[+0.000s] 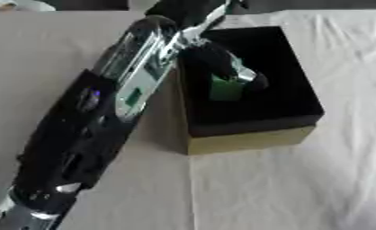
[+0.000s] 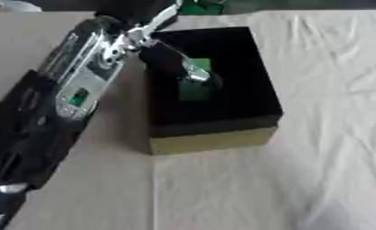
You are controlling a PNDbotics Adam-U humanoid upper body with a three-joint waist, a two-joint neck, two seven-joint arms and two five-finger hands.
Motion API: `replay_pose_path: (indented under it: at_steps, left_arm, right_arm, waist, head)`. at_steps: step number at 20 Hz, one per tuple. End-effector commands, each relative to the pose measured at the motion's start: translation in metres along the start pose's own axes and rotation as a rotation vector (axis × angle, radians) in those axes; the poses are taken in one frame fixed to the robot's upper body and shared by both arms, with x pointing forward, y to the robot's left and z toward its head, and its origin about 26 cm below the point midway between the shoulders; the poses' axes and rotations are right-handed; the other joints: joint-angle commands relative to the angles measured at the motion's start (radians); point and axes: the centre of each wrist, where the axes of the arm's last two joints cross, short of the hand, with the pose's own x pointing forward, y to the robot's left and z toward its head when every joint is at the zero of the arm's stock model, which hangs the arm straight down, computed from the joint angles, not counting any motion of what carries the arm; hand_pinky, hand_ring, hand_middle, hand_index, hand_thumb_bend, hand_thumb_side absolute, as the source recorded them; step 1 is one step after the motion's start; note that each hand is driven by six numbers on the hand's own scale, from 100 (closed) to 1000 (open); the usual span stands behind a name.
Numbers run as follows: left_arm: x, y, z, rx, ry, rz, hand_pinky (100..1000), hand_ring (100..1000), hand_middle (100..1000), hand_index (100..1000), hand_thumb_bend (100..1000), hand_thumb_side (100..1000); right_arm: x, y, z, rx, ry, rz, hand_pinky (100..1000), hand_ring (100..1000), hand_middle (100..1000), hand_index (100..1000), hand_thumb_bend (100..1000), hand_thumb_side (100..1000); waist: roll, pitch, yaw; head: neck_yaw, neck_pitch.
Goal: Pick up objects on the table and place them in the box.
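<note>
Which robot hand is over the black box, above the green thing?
The left hand, the one reaching in from the left. It is over the black box, open, with the green thing lying below it. No other hand is clearly visible.

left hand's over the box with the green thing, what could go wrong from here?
1. The left hand is over the black box with the green object below its fingers. If the hand dips lower, it may bump the object.
2. The forearm crosses the box's left wall; pulling back sideways could catch that wall and shove or tip the box on the white cloth.
</note>
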Motion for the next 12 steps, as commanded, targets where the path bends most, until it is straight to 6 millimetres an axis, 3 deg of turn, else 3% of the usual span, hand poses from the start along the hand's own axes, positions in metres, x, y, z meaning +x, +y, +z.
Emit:
replay_pose_path:
  at_steps: [1,9,10,11,12]
  left_arm:
    - [-0.004,0.027,0.006,0.079,-0.015,0.033,657,708,756,827,873,670]
    - [-0.015,0.057,0.038,0.159,-0.026,0.121,640,682,741,815,823,664]
    - [-0.016,0.061,0.043,0.172,-0.026,0.131,638,681,740,814,746,682]
    - [-0.017,0.064,0.047,0.188,-0.024,0.141,632,674,735,809,804,655]
    - [-0.018,0.067,0.052,0.205,-0.021,0.151,625,667,729,805,778,646]
  right_arm:
    - [0.007,-0.003,-0.007,0.012,-0.037,0.015,870,790,805,821,100,1000]
    - [0.007,-0.008,-0.005,-0.005,-0.034,0.038,870,790,805,821,100,1000]
    - [0.007,-0.009,-0.005,-0.007,-0.034,0.040,870,790,805,821,100,1000]
    - [0.007,-0.009,-0.004,-0.009,-0.033,0.041,870,790,805,821,100,1000]
    - [0.007,-0.009,-0.004,-0.010,-0.033,0.042,870,790,805,821,100,1000]
  waist:
    - [-0.002,-0.032,0.001]
    - [-0.001,-0.036,0.017]
    - [-0.001,-0.036,0.019]
    - [-0.003,-0.036,0.021]
    - [-0.004,-0.036,0.023]
  head:
    - [-0.017,0.017]
    - [-0.054,0.029]
    - [-0.058,0.029]
    - [-0.060,0.029]
    - [-0.062,0.029]
